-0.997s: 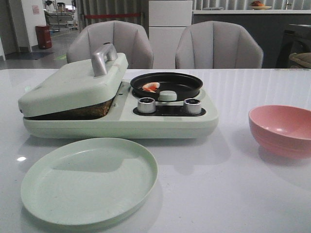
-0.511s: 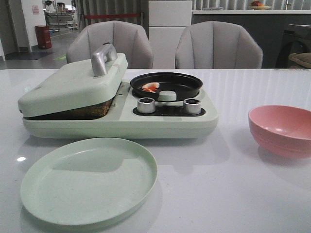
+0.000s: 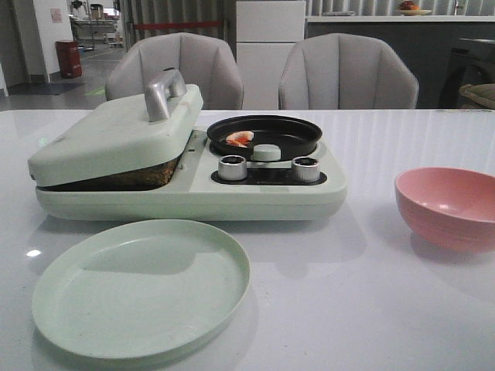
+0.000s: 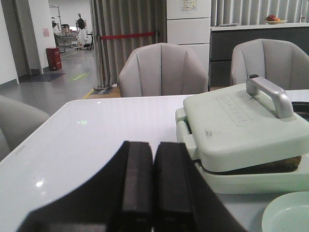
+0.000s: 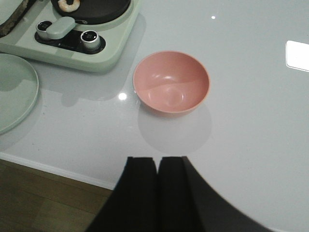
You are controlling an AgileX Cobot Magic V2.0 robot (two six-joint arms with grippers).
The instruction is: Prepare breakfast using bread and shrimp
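The shrimp [image 3: 240, 138], curled orange-pink and white, lies in the small black pan [image 3: 267, 131] on the pale green breakfast maker [image 3: 193, 193]; it also shows in the right wrist view as the shrimp [image 5: 67, 4]. The maker's lid [image 3: 116, 135] rests tilted on a brown edge [image 3: 131, 176] that looks like the bread; the rest of it is hidden. My left gripper [image 4: 153, 144] is shut and empty, hovering left of the lid [image 4: 236, 125]. My right gripper [image 5: 157, 159] is shut and empty, near the table's front edge, short of the pink bowl [image 5: 171, 82]. Neither gripper shows in the front view.
A pale green plate [image 3: 139, 286] lies in front of the maker. The pink bowl [image 3: 448, 205] stands at the right. Two metal knobs [image 3: 232, 167] sit on the maker's front. Two grey chairs [image 3: 348, 73] stand behind the table.
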